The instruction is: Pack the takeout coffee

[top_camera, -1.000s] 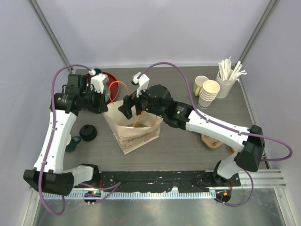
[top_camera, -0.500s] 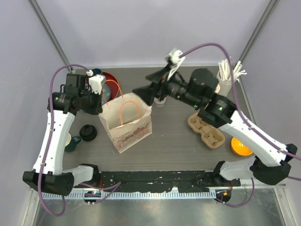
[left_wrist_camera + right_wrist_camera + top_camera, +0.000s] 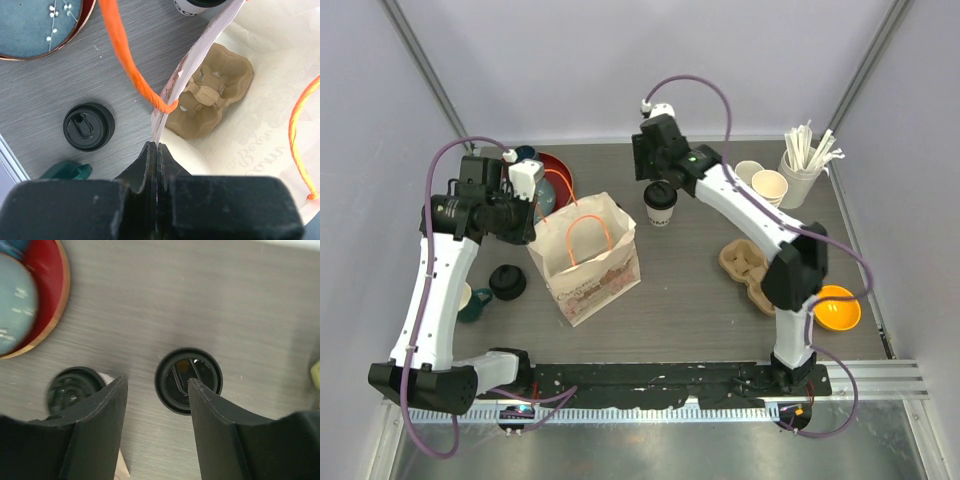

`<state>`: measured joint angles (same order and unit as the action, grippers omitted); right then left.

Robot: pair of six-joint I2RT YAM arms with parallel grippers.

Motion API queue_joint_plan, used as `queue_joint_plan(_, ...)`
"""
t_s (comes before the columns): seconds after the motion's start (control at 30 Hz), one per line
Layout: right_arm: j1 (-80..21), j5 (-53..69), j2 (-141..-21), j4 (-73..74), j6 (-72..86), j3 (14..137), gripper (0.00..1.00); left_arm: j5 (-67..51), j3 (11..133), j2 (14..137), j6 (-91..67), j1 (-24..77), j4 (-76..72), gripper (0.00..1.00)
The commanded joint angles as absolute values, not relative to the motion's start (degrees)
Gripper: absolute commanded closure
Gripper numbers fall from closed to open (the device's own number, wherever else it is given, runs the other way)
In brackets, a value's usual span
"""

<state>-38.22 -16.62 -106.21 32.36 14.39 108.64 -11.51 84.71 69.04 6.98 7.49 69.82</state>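
Note:
One takeout coffee [image 3: 661, 203], a cream cup with a black lid, stands on the table behind the bag's right corner. My right gripper [image 3: 656, 182] hovers over it, open and holding nothing. In the right wrist view the lid [image 3: 188, 380] lies just beyond the right fingertip of the right gripper [image 3: 156, 380]. A loose black lid lies left of the bag and shows in the left wrist view [image 3: 89, 126]. My left gripper [image 3: 533, 224] is shut on the rim of the paper bag [image 3: 588, 262], holding it open [image 3: 156, 145]. A cardboard carrier [image 3: 210, 92] lies inside.
A red-rimmed plate [image 3: 558, 172] sits behind the bag. Another cardboard carrier [image 3: 752, 272] and an orange bowl [image 3: 837, 307] lie at the right. Stacked bare cups [image 3: 767, 192], a yellow-green mug [image 3: 747, 176] and a stirrer holder [image 3: 803, 170] stand at the back right. A blurred black lid [image 3: 75, 390] shows beside pale paper.
My right arm has moved away from the bag and swung back over the lidded cup behind it, its jaws narrowing. The left gripper has kept its hold on the bag.

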Motion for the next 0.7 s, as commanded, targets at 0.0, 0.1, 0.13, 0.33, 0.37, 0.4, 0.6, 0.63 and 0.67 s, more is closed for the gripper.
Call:
queue_joint_plan(0.0, -38.67, -24.34, -111.96, 42.97, 19.86, 119.35, 0.46, -11.6, 86.57, 69.26, 7.12, 7.56, 69.79, 1.0)
queue_joint_plan(0.1, -38.76, -26.45, -116.01, 45.43, 22.05, 122.77, 0.52, -12.91, 86.57, 69.26, 7.21, 7.56, 70.05, 1.0)
queue_joint_plan(0.13, -38.76, -27.24, -118.28, 46.4, 22.32, 124.0, 0.53, -13.7, 86.57, 69.34, 7.21, 7.56, 70.31, 1.0)
queue_joint_plan(0.33, -39.28, -29.35, -125.49, 51.24, 22.68, 131.83, 0.57, -14.68, 86.13, 69.52, 7.56, 7.56, 70.58, 1.0)
queue_joint_plan(0.37, -39.2, -29.36, -126.12, 51.41, 22.76, 132.97, 0.58, -14.76, 86.13, 69.52, 7.56, 7.47, 70.58, 1.0)
queue_joint_plan(0.4, -39.29, -29.44, -126.65, 51.76, 22.68, 133.67, 0.59, -14.85, 86.22, 69.35, 7.65, 7.56, 70.58, 1.0)
queue_joint_plan(0.6, -39.64, -31.99, -131.13, 54.67, 23.12, 139.3, 0.59, -15.64, 86.05, 69.0, 7.56, 7.56, 70.75, 1.0)
queue_joint_plan(0.63, -39.64, -32.25, -131.31, 54.75, 23.12, 139.57, 0.58, -15.64, 86.04, 68.91, 7.56, 7.56, 70.75, 1.0)
queue_joint_plan(0.67, -39.64, -32.69, -131.66, 54.67, 23.12, 139.74, 0.58, -15.56, 85.96, 68.91, 7.56, 7.47, 70.75, 1.0)
